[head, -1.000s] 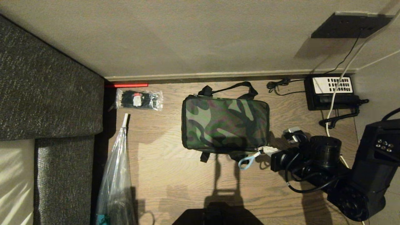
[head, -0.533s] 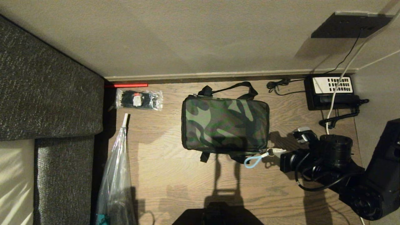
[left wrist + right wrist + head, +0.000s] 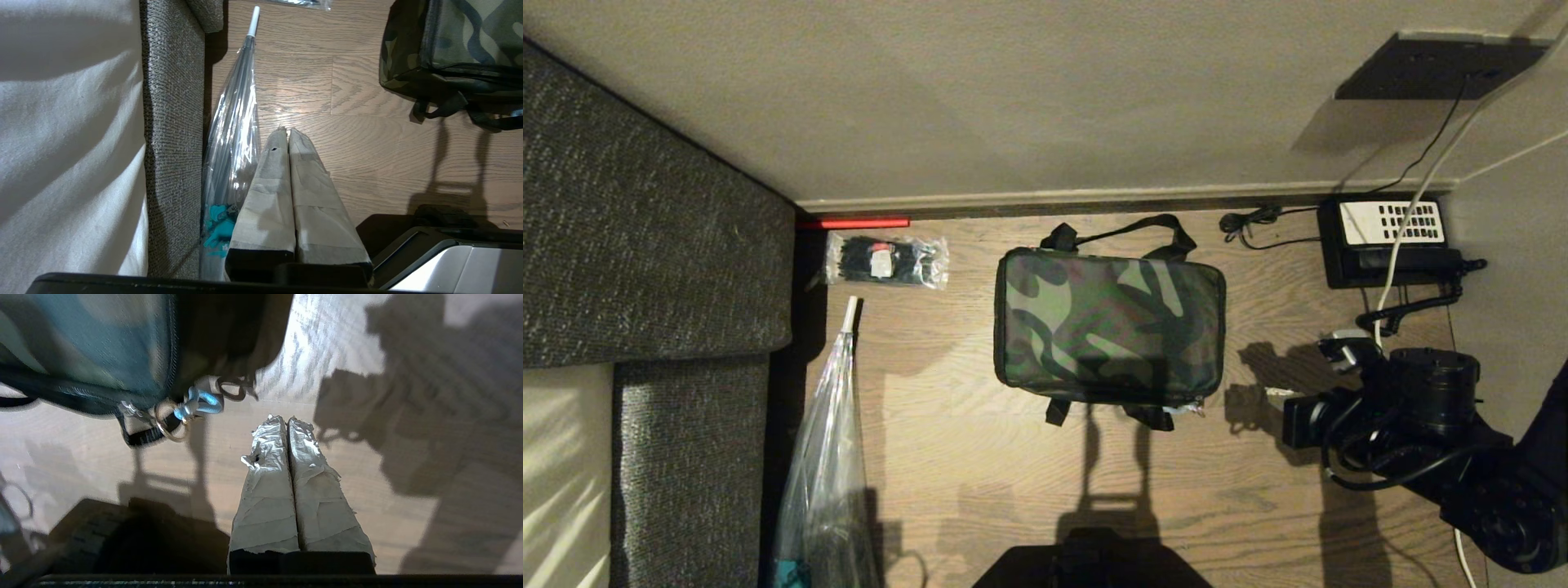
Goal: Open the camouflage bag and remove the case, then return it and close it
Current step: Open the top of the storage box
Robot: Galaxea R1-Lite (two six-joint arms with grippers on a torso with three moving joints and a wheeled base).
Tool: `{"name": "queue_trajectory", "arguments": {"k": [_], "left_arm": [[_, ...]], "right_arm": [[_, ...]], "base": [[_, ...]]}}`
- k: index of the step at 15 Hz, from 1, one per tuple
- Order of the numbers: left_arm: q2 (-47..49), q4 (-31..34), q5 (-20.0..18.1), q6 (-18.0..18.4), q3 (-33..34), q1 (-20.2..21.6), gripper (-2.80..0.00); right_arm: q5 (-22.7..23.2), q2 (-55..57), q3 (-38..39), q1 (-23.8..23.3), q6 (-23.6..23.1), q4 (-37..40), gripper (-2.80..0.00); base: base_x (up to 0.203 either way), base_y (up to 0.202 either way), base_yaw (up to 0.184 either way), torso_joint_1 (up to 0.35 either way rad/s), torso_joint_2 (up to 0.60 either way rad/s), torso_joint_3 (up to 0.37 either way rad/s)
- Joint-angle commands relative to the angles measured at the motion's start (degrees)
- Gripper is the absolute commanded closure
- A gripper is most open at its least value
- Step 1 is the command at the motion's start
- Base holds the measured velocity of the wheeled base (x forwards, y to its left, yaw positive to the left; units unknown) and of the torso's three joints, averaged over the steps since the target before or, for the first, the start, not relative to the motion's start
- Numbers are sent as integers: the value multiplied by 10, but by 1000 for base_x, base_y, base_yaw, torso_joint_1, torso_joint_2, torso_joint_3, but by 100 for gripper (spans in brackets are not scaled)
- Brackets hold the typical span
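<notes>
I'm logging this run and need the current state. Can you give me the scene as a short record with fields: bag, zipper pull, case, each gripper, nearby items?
bag: camouflage bag on the wood floor, lid down, looks closed
zipper pull: blue loop hanging at the bag's near right corner, not held
case: not visible
right gripper: right gripper, shut on nothing, over the floor beside that corner, apart from the pull
left gripper: left gripper, shut, parked above the floor by the sofa
nearby: packet of black ties, clear umbrella, telephone
</notes>
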Motion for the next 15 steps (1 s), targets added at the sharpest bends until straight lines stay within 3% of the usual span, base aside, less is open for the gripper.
{"name": "queue_trajectory", "arguments": {"k": [1, 5, 8, 9, 15], "left_arm": [[-1, 0, 0, 0, 2, 0, 0], [-1, 0, 0, 0, 2, 0, 0], [-1, 0, 0, 0, 2, 0, 0], [-1, 0, 0, 0, 2, 0, 0], [-1, 0, 0, 0, 2, 0, 0]], "right_arm": [[8, -4, 6, 4, -4, 10, 0], [92, 3, 3, 13, -27, 9, 0], [121, 23, -3, 30, -33, 3, 0], [130, 32, -7, 35, -42, 2, -280], [169, 114, -35, 40, -135, -6, -280]], "base": [[0, 0, 0, 0, 0, 0], [0, 0, 0, 0, 0, 0], [0, 0, 0, 0, 0, 0], [0, 0, 0, 0, 0, 0], [0, 0, 0, 0, 0, 0]]}}
